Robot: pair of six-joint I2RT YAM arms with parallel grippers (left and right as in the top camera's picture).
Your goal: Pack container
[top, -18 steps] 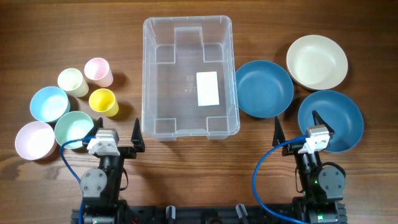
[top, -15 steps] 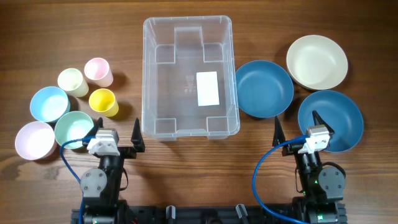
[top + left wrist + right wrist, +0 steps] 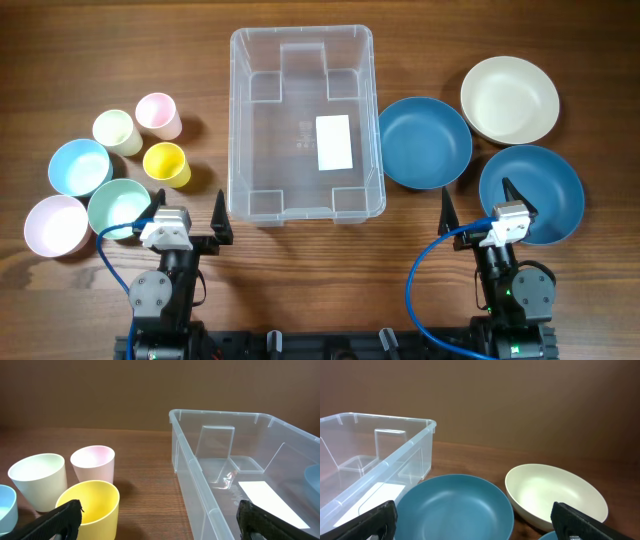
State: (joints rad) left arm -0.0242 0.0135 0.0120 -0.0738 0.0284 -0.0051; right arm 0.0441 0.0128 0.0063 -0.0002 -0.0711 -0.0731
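Note:
The clear plastic container (image 3: 240, 120) with a white label stands empty at the table's centre; it also shows in the left wrist view (image 3: 186, 465) and the right wrist view (image 3: 415, 447). My left gripper (image 3: 188, 212) is open and empty near the front edge, left of the container, its fingers (image 3: 160, 520) spanning a yellow cup (image 3: 95, 502) and the container's wall. My right gripper (image 3: 478, 200) is open and empty, right of the container, its fingers (image 3: 472, 520) wide before a blue bowl (image 3: 455, 507).
Left: yellow (image 3: 166, 163), cream (image 3: 116, 131) and pink (image 3: 157, 114) cups, plus light blue (image 3: 78, 166), green (image 3: 117, 205) and pink (image 3: 55, 225) bowls. Right: two blue bowls (image 3: 424, 141) (image 3: 545, 190) and a cream bowl (image 3: 509, 99).

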